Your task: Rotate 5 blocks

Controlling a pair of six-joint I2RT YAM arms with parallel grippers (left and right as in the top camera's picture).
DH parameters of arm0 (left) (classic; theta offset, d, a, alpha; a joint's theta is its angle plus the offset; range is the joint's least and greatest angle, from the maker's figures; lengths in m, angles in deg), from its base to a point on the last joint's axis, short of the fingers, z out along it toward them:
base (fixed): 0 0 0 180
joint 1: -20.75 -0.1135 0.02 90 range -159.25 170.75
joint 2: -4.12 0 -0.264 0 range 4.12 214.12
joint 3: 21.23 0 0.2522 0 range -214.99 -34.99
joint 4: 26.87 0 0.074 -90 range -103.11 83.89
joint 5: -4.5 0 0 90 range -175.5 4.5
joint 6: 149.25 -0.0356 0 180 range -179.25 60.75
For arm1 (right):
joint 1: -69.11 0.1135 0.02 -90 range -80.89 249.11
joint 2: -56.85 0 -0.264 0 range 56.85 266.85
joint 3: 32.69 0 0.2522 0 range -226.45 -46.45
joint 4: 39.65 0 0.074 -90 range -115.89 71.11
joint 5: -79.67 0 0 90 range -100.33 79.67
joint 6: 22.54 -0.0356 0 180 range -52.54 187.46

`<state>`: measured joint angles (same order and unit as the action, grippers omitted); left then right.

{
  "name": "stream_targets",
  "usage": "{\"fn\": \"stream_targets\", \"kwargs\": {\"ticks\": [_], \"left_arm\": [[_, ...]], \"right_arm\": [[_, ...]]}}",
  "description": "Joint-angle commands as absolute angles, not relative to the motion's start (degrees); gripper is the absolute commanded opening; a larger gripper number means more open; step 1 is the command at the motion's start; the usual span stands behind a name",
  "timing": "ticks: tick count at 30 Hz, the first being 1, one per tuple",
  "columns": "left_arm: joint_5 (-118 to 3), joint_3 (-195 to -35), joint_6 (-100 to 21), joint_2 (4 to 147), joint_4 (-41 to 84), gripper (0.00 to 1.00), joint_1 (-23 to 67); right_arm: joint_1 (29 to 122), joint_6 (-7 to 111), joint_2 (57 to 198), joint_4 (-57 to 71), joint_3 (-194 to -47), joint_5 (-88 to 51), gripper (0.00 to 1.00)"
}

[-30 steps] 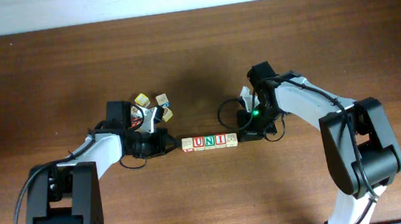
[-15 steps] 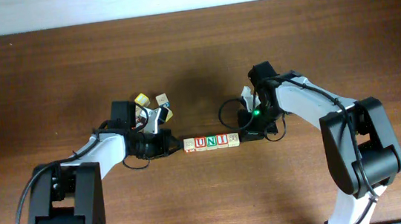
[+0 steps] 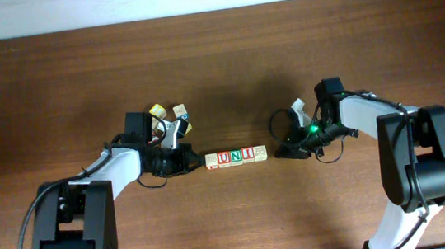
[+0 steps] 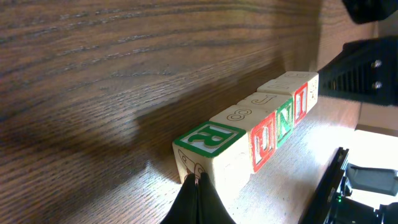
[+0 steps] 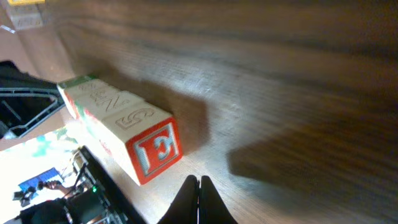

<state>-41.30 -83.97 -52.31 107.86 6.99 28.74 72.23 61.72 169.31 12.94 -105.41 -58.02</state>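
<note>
5 blocks point(image 3: 235, 155) lie in 1 row on the table point(image 3: 225, 66). The left gripper point(image 4: 198, 188) – fingers together – sits at the row's left end. The right gripper point(image 5: 199, 186), also pinched together and empty, is off its right end.

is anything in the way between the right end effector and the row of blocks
Nothing visible. Only bare table lies between the shut right end effector and the nearest end of the row of blocks. The loose cubes sit far off, beyond the row's other end.
</note>
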Motion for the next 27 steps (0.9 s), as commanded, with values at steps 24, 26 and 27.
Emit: {"fn": "stream_targets", "kwargs": {"ticks": [24, 26, 27], "left_arm": [[-40.29, -84.64, -51.99, 108.25, 6.85, 0.00, 28.95], [-40.27, -84.64, -51.99, 108.25, 6.85, 0.00, 28.95], [-40.27, -84.64, -51.99, 108.25, 6.85, 0.00, 28.95]], "right_arm": [[75.96, 60.15, 166.99, 8.40, -105.28, -62.21, 0.04], [75.96, 60.15, 165.83, 9.23, -105.30, -62.19, 0.04], [75.96, 60.15, 165.51, 9.90, -105.37, -62.19, 0.04]]}}
